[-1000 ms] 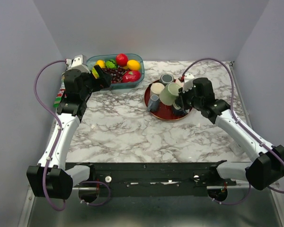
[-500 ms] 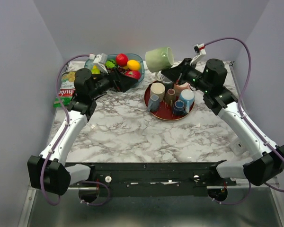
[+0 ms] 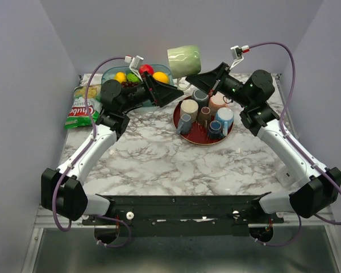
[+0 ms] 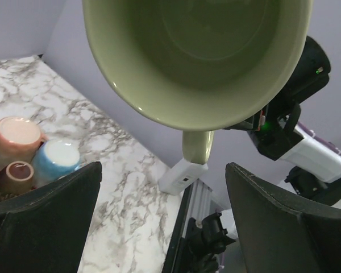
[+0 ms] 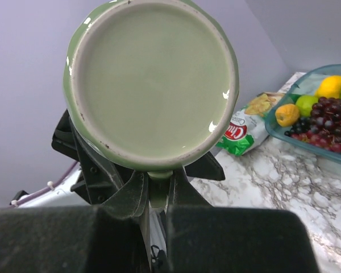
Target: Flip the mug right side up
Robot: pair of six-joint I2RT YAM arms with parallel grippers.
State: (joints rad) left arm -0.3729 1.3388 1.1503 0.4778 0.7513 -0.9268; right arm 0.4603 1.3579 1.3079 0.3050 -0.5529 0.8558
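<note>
Find the green mug [image 3: 184, 60] up in the air above the far-left rim of the red tray [image 3: 199, 141] on the desk [image 3: 148, 153], lying sideways, mouth facing the left gripper [image 3: 171, 92], base facing the right gripper [image 5: 157, 196]. Note the right jaws clamped on the downward-pointing handle [image 4: 196, 145]. See the left jaws spread wide apart above the tray's left side, near the mug.

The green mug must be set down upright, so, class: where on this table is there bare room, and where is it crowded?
Widest bare marble: in front, bordered by the red tray, the chip bag and the arm bases. Crowded: the tray, full of cups, and the back left, with the fruit tub.
</note>
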